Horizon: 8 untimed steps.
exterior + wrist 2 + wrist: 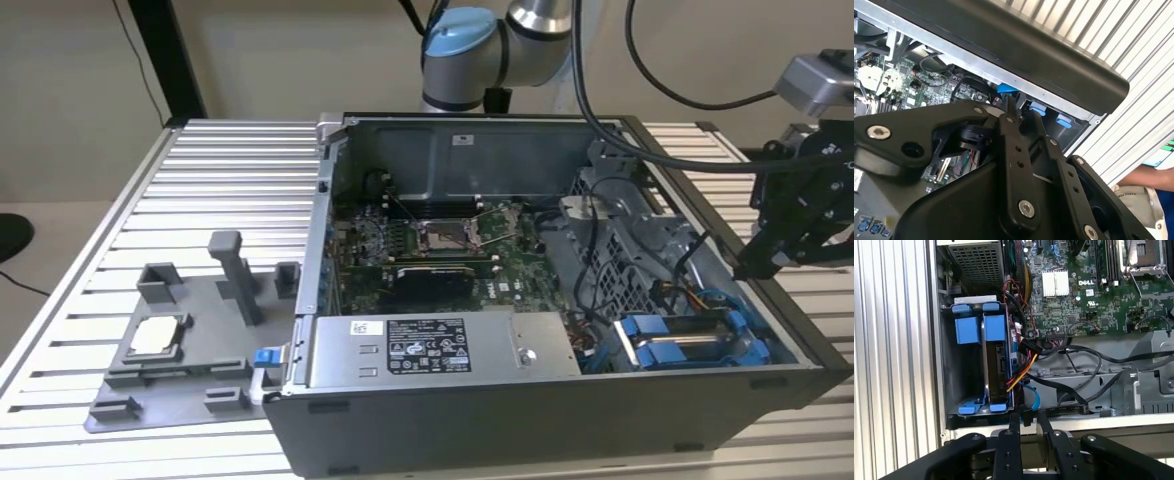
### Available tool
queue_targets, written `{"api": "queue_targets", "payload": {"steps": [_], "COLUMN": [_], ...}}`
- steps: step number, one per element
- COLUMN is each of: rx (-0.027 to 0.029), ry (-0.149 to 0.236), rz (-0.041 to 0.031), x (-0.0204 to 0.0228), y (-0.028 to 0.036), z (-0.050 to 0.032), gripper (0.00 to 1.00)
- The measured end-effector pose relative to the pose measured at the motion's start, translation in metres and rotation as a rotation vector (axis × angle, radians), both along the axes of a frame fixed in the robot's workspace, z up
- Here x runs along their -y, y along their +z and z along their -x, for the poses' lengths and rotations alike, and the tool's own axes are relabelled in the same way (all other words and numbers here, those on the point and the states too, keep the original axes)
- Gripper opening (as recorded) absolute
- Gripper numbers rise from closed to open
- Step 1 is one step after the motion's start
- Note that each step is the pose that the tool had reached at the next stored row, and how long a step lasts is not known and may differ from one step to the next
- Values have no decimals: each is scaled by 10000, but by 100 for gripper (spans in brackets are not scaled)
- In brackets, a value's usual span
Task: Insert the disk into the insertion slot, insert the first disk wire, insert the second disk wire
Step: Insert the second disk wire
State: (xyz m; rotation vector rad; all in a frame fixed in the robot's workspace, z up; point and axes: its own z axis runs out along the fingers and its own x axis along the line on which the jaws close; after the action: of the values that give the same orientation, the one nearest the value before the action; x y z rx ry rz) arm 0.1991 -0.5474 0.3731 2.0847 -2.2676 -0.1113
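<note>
Disk [995,367] apparently slotted (wires [1021,371] alongside), fingers [1026,421] near.

The tool [758,268] is hovering at the open case's [534,420] right edge — just above the blue-framed disk [694,340] sitting in the insertion slot [627,345].

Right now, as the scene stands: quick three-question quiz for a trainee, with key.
1. True or false: the disk lies on the table outside the case.
2. In the exterior view, the gripper is: A) over the CPU socket; B) by the case wall on the exterior view's right; C) over the grey tray.
3. Fill in: the disk's carrier is ___ in colour.
Key: 1 false, it stands in the slot. 2 B. 3 blue.
</note>
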Motion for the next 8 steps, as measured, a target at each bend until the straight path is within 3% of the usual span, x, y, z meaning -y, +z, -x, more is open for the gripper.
{"api": "queue_targets", "payload": {"steps": [8], "rx": [0], "ry": [0], "rz": [0], "x": [0], "y": [0], "z": [0], "gripper": [0]}}
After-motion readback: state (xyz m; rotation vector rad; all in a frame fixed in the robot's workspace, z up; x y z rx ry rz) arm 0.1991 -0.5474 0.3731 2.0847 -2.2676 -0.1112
